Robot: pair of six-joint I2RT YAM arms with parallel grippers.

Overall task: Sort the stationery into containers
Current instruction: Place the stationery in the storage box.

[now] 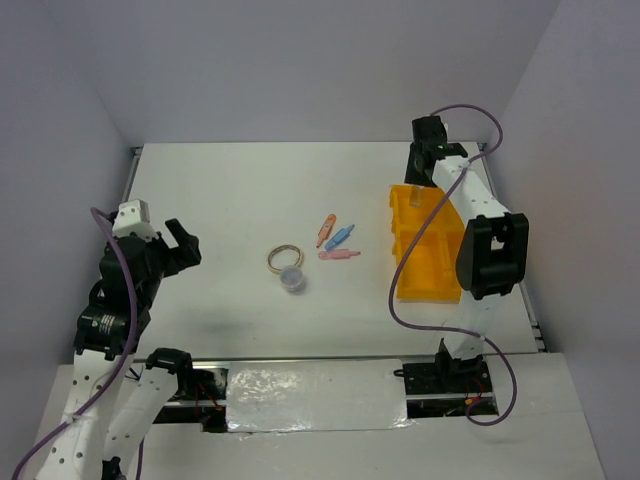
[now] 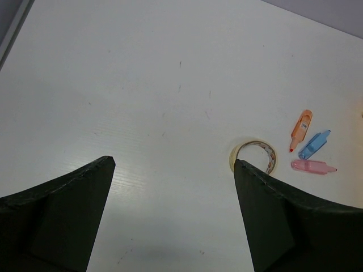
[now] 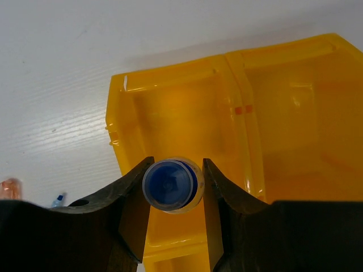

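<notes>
right gripper (image 3: 175, 170) clamped on blue-capped bottle (image 3: 172, 184), hanging over one compartment of yellow tray (image 3: 176, 113) | left gripper (image 2: 173, 164) wide open, well apart from tray | tip: lower inside the walls — release only when centred

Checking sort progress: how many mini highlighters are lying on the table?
3, clustered left of the yellow tray: orange highlighter farthest back, blue highlighter beside it, pink highlighter nearest the arms. The right arm hides part of the tray, so more could be inside.
</notes>
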